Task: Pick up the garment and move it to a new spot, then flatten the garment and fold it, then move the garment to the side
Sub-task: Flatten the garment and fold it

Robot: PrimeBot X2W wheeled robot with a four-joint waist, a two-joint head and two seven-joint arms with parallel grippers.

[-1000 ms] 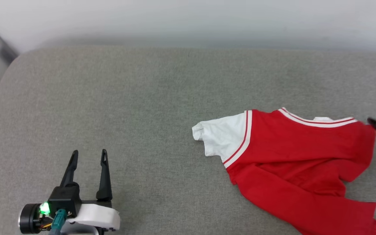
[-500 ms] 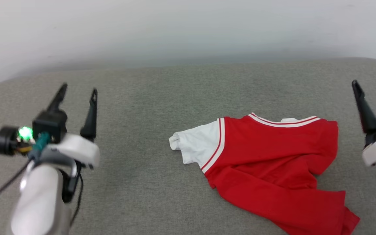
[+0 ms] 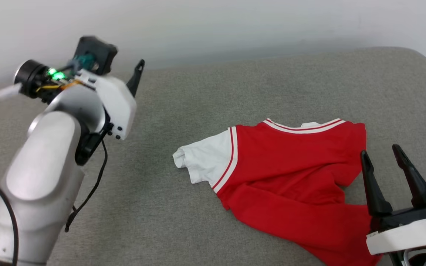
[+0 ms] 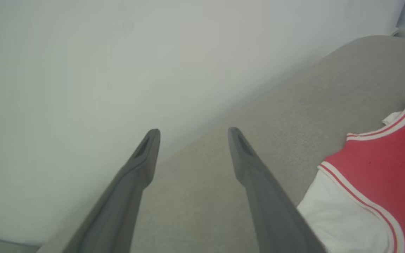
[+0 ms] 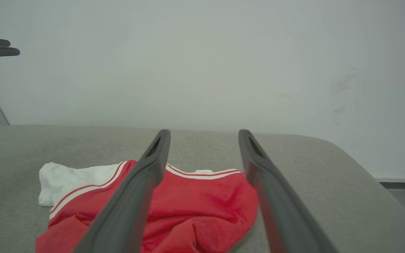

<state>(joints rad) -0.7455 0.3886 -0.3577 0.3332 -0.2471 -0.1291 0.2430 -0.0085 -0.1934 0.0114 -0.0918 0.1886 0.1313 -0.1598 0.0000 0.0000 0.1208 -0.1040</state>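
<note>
Shirt: We see the red shirt (image 3: 290, 184) lying crumpled on the grey cushion (image 3: 235, 85), over on the right side in the head view.
Shirt parts: We see one white sleeve (image 3: 202, 162) sticking out to the left. The striped collar (image 3: 301, 127) is on the far edge, toward the wall (image 3: 213, 22).
Left gripper (image 4: 192, 131): We see its two dark fingers spread apart with nothing between them. It is up in the air, well apart from the shirt on the left, and points to where the cushion meets the wall.
Right gripper (image 3: 379, 150): We see its fingers spread apart too, and they hold nothing. It is near the shirt's lower right part. It does not touch the cloth.
Left arm (image 3: 43, 177): We see it is pale, with a black cable (image 3: 94, 184) hanging beside it and a small green light (image 3: 53, 72) near the wrist.
</note>
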